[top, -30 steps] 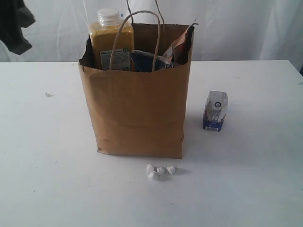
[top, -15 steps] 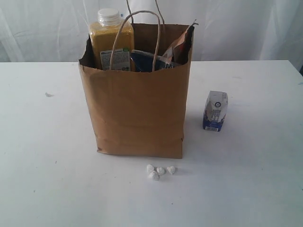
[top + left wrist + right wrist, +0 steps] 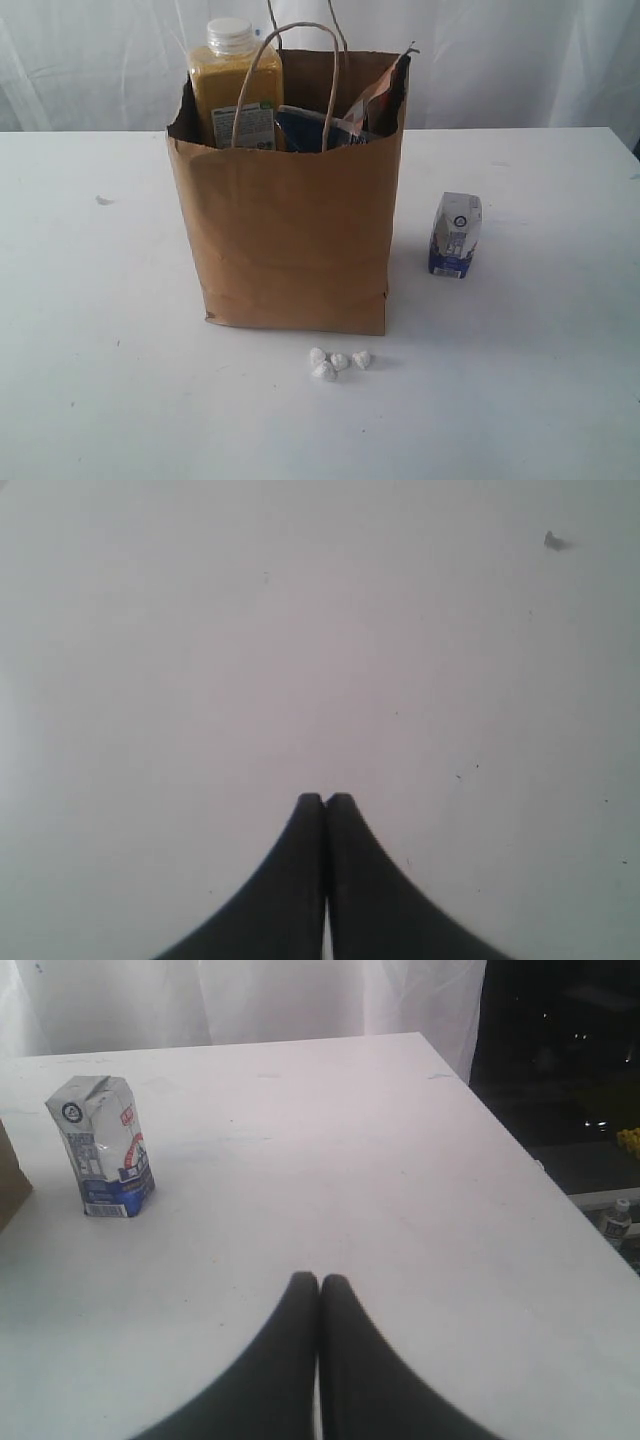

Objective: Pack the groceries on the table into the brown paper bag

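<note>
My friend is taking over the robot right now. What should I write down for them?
Left tool: shut, empty, facing bare table.
Right tool: shut, empty, apart from the small blue-white carton.
Done: yellow-grain bottle and brown-red pouch are in the brown paper bag.
To do: pack the carton, upright right of the bag, and the tiny white lumps in front of it.

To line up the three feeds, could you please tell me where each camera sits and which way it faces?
Exterior: off the arms, slightly above the table, facing the brown paper bag; no robot part shows.
Left wrist: looks down on the table; shut left fingers show.
Right wrist: looks across the table to the small blue-white carton; shut right fingers show.
Shared: exterior and right wrist both show the carton.
</note>
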